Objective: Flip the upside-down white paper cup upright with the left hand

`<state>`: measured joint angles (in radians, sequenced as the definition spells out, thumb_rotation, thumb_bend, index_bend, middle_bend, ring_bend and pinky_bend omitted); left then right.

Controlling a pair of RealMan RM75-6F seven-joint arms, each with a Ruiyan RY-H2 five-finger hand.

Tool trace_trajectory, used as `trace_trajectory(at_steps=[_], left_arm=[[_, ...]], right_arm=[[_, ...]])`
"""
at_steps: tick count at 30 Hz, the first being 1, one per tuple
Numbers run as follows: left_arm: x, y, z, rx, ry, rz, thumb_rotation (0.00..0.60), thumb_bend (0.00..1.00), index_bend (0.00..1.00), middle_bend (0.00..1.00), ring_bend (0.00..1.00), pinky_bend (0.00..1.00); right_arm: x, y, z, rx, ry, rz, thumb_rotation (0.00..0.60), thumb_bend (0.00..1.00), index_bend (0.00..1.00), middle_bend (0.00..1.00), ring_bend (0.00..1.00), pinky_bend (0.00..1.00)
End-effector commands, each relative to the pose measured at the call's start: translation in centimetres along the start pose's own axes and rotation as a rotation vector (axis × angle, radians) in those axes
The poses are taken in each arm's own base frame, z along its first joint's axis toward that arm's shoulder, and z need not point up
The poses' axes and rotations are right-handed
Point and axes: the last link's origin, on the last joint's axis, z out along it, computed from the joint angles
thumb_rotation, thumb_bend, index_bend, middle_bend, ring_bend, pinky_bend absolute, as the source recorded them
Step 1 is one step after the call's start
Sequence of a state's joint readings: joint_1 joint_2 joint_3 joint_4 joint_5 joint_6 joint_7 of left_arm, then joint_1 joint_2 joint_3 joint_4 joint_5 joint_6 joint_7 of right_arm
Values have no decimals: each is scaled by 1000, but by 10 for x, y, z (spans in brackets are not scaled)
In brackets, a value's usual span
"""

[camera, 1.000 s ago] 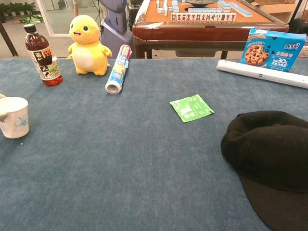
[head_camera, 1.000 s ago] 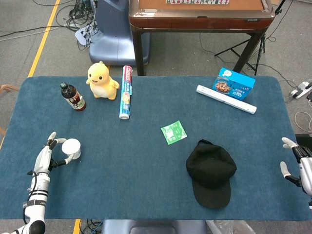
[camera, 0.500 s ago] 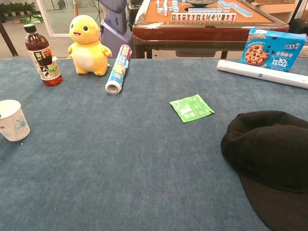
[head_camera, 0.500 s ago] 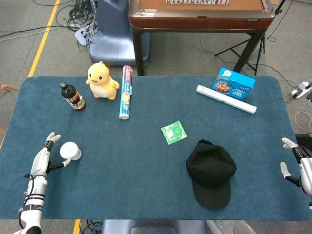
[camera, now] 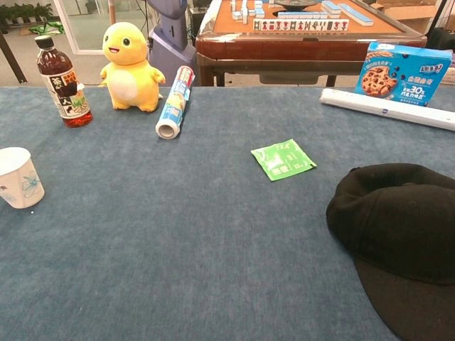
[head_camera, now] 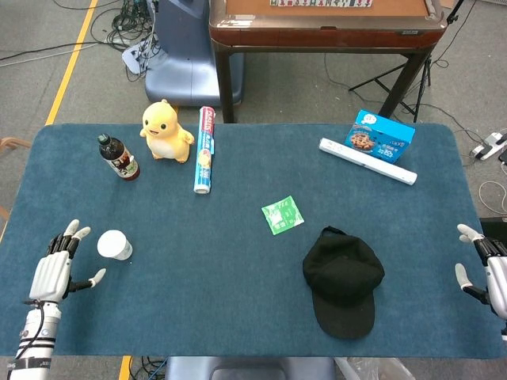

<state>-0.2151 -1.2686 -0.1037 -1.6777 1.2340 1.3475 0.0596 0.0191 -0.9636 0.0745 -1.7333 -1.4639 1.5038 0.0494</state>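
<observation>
A blue felt-covered counter [head_camera: 238,261] fills my view, with a wooden mahjong table behind it. The white paper cup with a pale blue flower print [camera: 19,177] stands upright, mouth up, near the counter's left edge. My left robot hand [head_camera: 52,271] sits just beside it, apart from it, fingers spread wide and holding nothing. My right robot hand [head_camera: 485,269] rests at the far right edge, fingers apart, near the black fabric baseball cap [head_camera: 342,279].
</observation>
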Motion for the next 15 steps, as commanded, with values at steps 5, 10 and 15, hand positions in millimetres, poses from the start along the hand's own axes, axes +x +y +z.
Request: trace_trajectory(at_steps=[5,10,15], left_arm=[[18,-12,-23,-76,84,230,600,176,159,0,0,4],[26,-23,-38,-86,63,263,600,176,188,0,0,49],[31,-36,-44,-70,31,261,600,176,201,0,0,51]], right_arm=[[-2,0,0,-5,-7,-8,600,442,215,308,277,474],[-4,-1,0,-5,-5,-11,600,442,242,311,277,474],[-4,0,1,-11,4,-19,600,442,249,314,283,474]])
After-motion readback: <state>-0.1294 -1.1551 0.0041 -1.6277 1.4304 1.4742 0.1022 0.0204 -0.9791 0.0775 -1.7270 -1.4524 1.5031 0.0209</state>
